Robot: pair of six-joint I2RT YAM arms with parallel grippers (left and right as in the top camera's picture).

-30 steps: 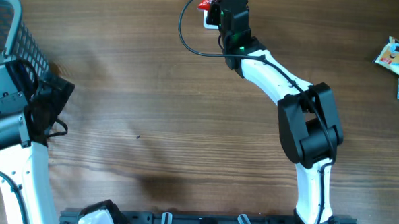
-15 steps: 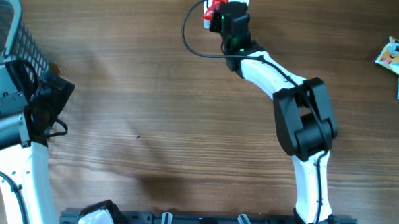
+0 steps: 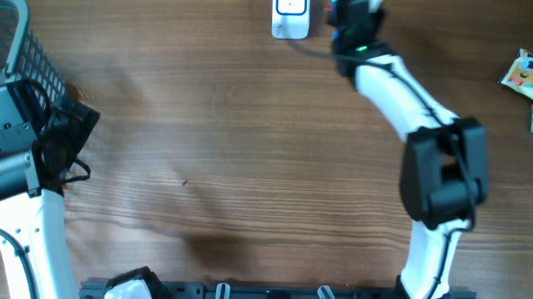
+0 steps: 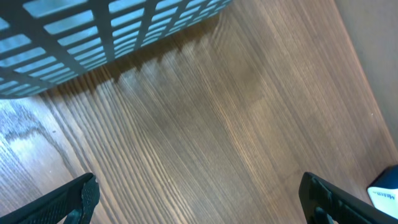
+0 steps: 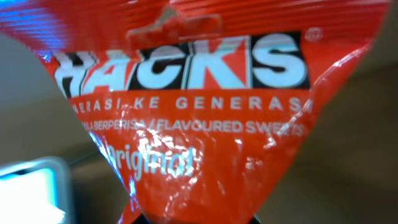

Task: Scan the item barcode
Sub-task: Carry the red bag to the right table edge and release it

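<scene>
Two grippers: right gripper (image 3: 349, 3) pinches one red HACKS sweets packet (image 5: 186, 124) just right of the single white scanner (image 3: 291, 11). Left gripper (image 4: 199, 202) gapes empty beside one basket (image 3: 14, 39). Two more packets (image 3: 531, 78) lie far right.

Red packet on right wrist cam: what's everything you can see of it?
The red packet is glossy, crinkled plastic film printed "HACKS" in white block letters on black, with "FLAVOURED SWEETS" and "Original" below. It fills the right wrist view, wide at the top and narrowing to a pinch at the bottom, where the right gripper grips it. No barcode shows on this face.
</scene>
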